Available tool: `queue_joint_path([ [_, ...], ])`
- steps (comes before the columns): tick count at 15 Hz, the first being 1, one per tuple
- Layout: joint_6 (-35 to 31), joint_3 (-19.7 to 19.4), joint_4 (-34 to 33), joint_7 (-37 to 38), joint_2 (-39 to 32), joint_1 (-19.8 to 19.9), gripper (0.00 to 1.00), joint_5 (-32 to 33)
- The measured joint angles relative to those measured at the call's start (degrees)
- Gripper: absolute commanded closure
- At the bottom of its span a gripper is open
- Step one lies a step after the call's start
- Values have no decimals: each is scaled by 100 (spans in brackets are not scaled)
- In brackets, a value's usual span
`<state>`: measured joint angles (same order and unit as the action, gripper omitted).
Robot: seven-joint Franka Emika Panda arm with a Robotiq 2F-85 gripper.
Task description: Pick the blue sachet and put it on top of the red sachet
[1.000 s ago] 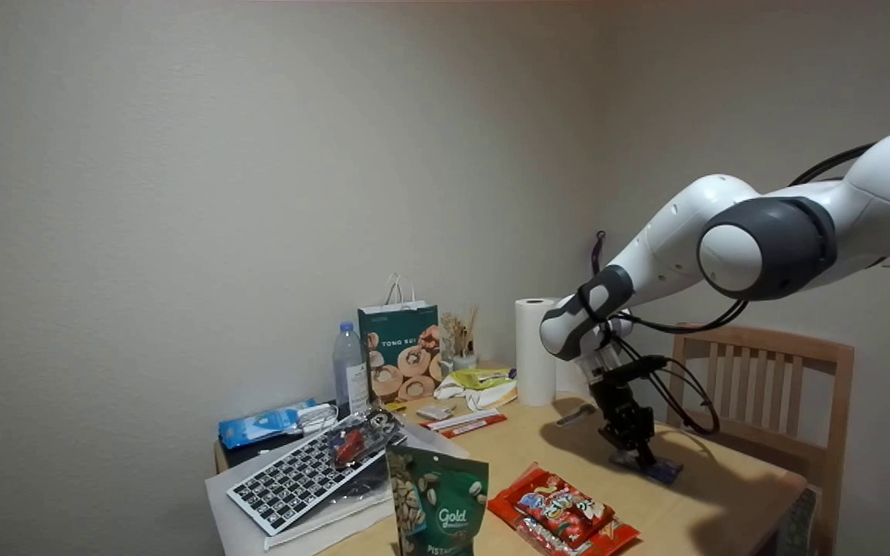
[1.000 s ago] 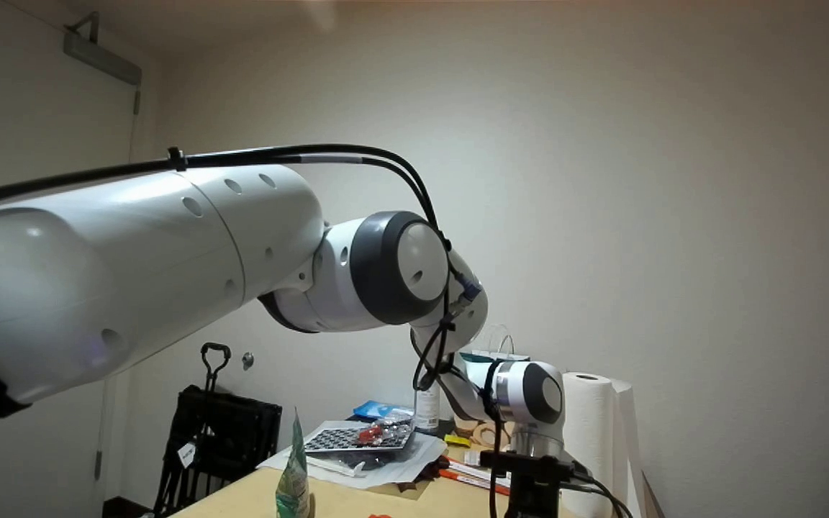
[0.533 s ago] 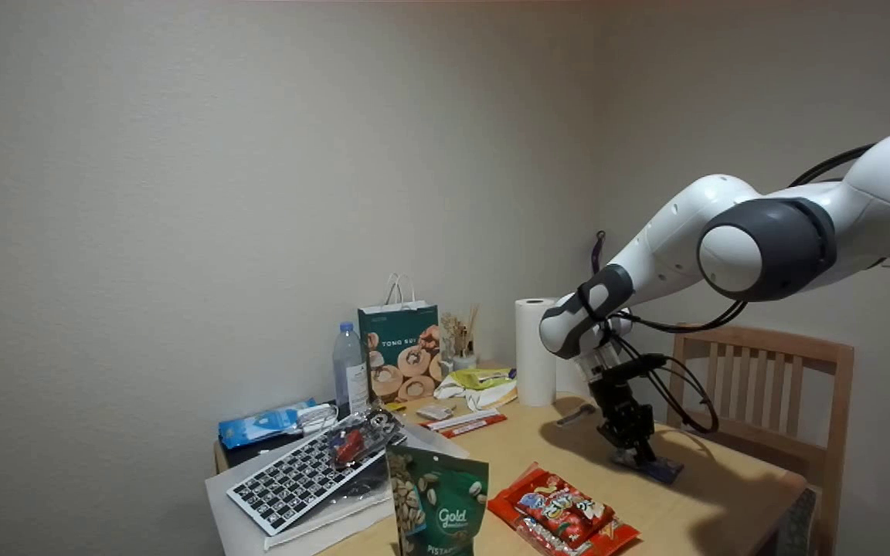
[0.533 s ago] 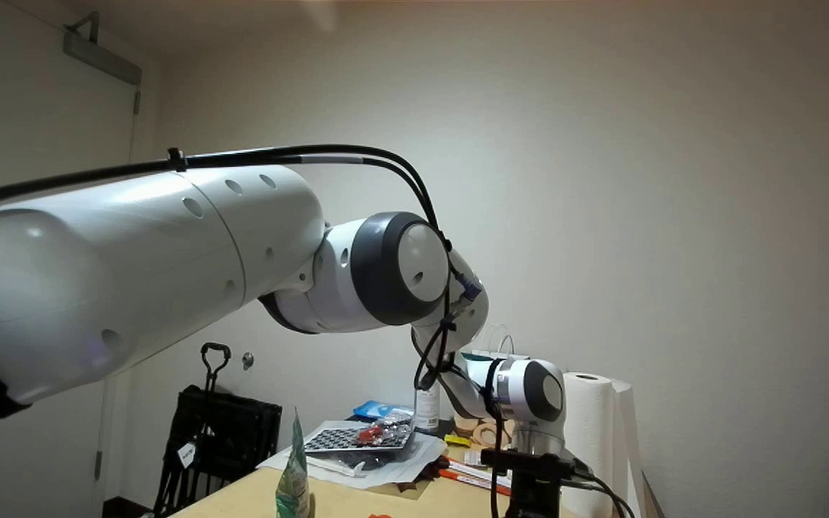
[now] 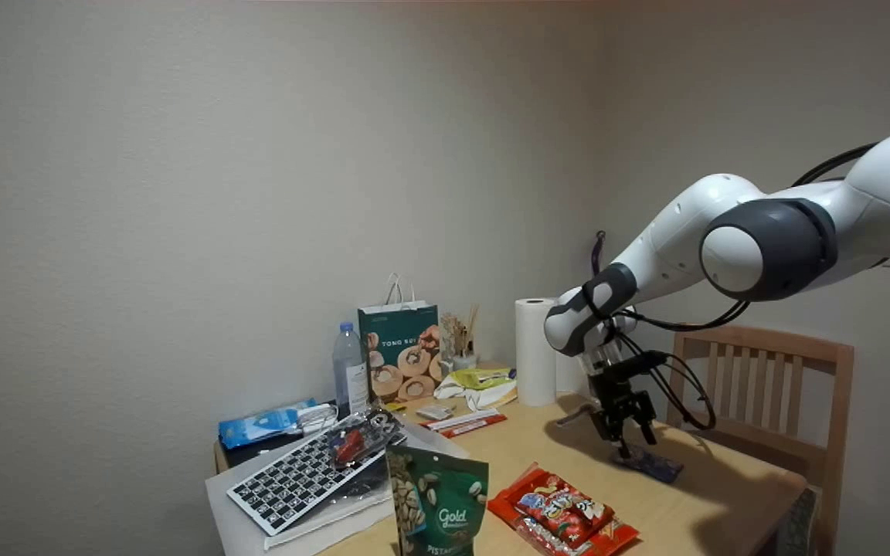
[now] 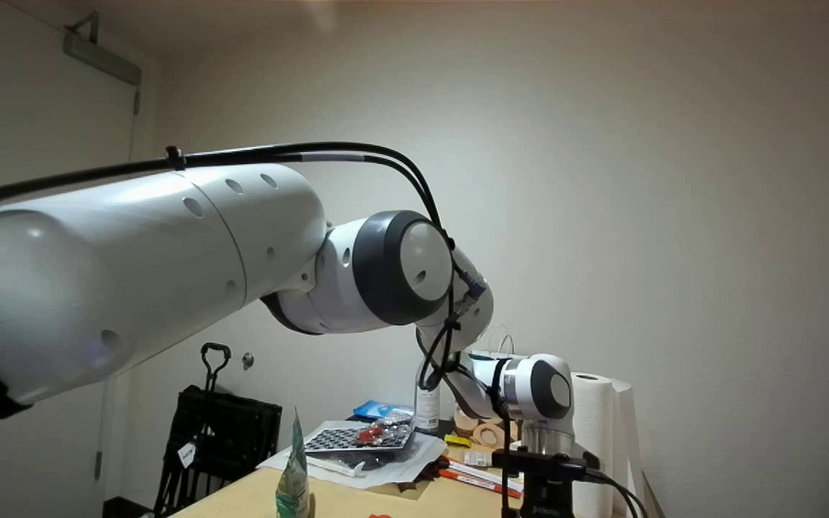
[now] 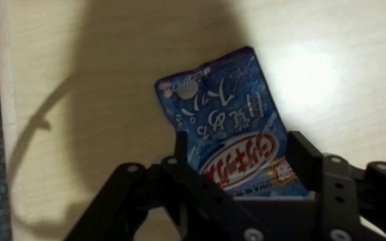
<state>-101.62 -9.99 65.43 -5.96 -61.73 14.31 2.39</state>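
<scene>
Toward the right side of the table point(image 5: 518, 444), in an exterior view, the blue sachet point(image 5: 652, 464) lies flat, with the fingers point(image 5: 624, 448) spread apart and pointing down at it. The red sachet point(image 5: 565, 511) lies nearer the front, apart from the blue one, its face printed in white and yellow. Just beside it a green pouch point(image 5: 446, 498) stands upright; farther left, a calibration board point(image 5: 306, 483) lies slanted over a white sheet point(image 5: 235, 521). Along the back stand a bottle point(image 5: 348, 371), a paper bag point(image 5: 401, 347) and a roll of paper towel point(image 5: 535, 351).

From the left, in an exterior view, the white arm point(image 6: 267, 234) reaches out above the table, black cables point(image 6: 249, 155) running along its top.

Close up in the wrist view, the blue sachet lies at a slant on the table, between the spread fingers, its far part showing beyond them. White lettering and a red-and-white oval cover its face. Each finger overlaps a side edge of the sachet there; I cannot tell whether either touches it.
</scene>
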Motion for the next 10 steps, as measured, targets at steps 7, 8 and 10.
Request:
queue_joint_path([
  [7,-378,-44,-22,140,-5,63,0,0],
  [8,-375,-38,-26,125,-21,52,0,26],
  [10,-267,-2,-112,36,-108,42,0,85],
])
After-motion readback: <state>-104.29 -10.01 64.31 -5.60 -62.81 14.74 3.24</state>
